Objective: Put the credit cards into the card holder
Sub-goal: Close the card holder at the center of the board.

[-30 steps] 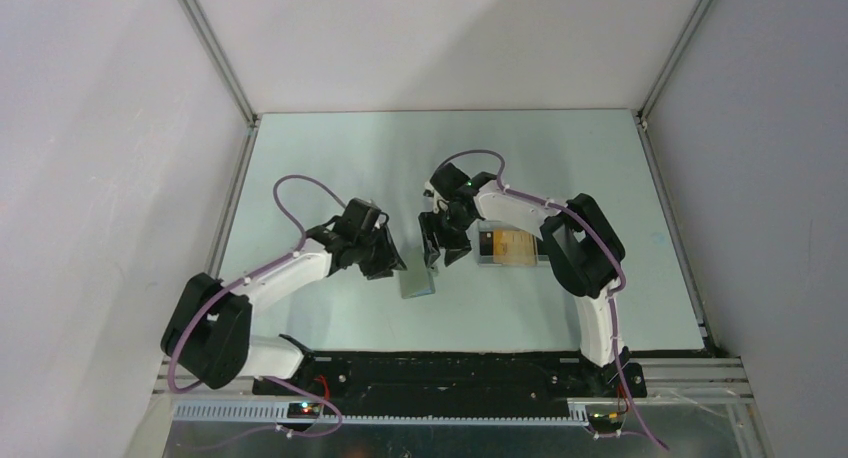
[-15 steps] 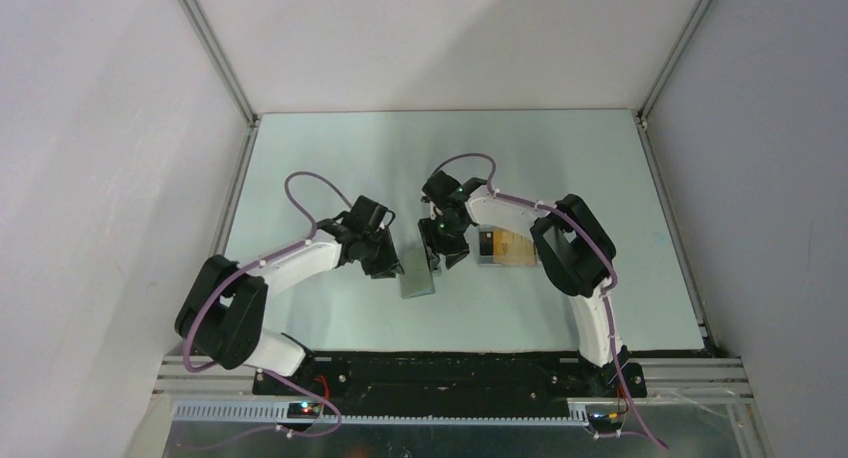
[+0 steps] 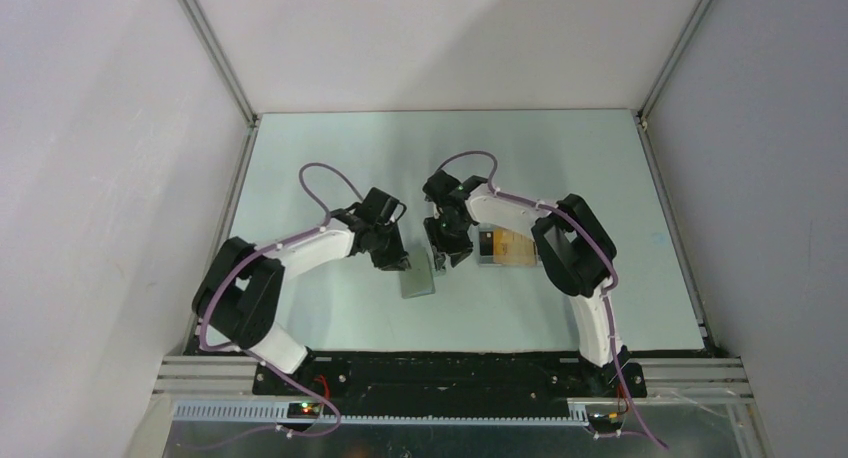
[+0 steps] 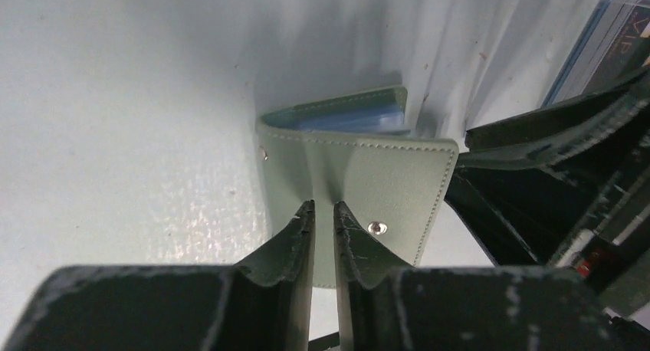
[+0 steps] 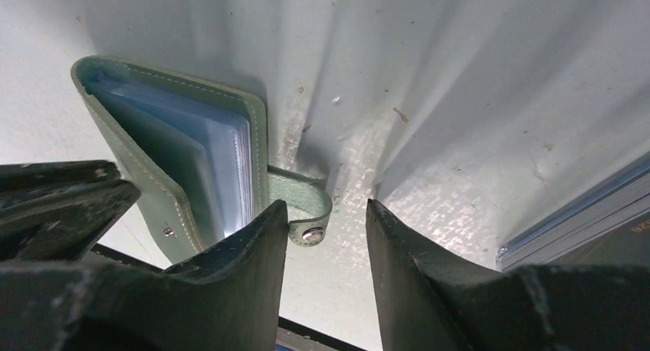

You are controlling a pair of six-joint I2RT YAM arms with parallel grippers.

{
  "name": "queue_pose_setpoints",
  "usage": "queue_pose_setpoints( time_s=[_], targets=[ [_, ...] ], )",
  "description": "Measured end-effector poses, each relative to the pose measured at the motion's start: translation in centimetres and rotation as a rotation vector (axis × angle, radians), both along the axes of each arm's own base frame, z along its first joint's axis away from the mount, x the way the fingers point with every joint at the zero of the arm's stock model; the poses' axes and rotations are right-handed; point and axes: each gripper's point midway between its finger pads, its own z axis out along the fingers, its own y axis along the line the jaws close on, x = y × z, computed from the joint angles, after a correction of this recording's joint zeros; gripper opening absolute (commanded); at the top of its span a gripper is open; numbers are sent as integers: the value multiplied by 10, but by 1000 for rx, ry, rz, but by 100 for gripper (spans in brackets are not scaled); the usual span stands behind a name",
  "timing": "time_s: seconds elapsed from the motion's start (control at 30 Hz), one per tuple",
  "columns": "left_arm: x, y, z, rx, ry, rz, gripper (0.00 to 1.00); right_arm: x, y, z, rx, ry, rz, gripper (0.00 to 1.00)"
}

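Note:
The grey-green card holder (image 3: 418, 281) lies on the table between my two grippers, its cover slightly raised and bluish sleeves showing inside (image 5: 222, 159). My left gripper (image 3: 393, 259) has its jaws shut to a thin slit, with the tips (image 4: 323, 205) on the card holder's cover (image 4: 383, 175) beside its snap stud. My right gripper (image 3: 447, 256) is open, and its jaws (image 5: 326, 205) straddle the card holder's loose snap tab (image 5: 306, 209). The credit cards (image 3: 508, 245), orange-gold with a black part, lie in a clear tray to the right.
The clear plastic tray (image 3: 482, 261) sits just right of my right gripper. Its edge shows in the right wrist view (image 5: 571, 213) and in the left wrist view (image 4: 590, 44). White walls enclose the pale table (image 3: 330, 158).
My left arm has lowered slightly and its gripper has shut at the card holder's cover. My right gripper has shifted slightly and lowered by the snap tab.

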Motion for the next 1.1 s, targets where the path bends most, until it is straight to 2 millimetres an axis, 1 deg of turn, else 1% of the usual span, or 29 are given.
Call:
queue_pose_setpoints(
  time_s=[0.07,0.2,0.37,0.47,0.6,0.73,0.97,1.1],
  targets=[
    [3,-4,-2,5,3,-9,18,2,-1,2,14,7,-8,46],
    [0,-5,-17,30,37,-18,17,8,-4,12,75,23,-36,46],
    [2,-7,-18,35,52,-24,16,12,-8,17,127,43,-66,46],
    [2,-8,-19,39,62,-24,16,10,-7,15,154,65,-72,46],
    [2,-8,-19,40,64,-23,16,1,0,15,219,115,-73,46],
    [2,-8,-19,40,64,-22,16,-1,7,19,273,143,-73,45],
    [2,-8,-19,39,65,-21,16,-5,8,19,267,146,-67,48],
    [2,-8,-19,39,65,-21,16,-11,10,23,262,150,-56,52]
  ],
)
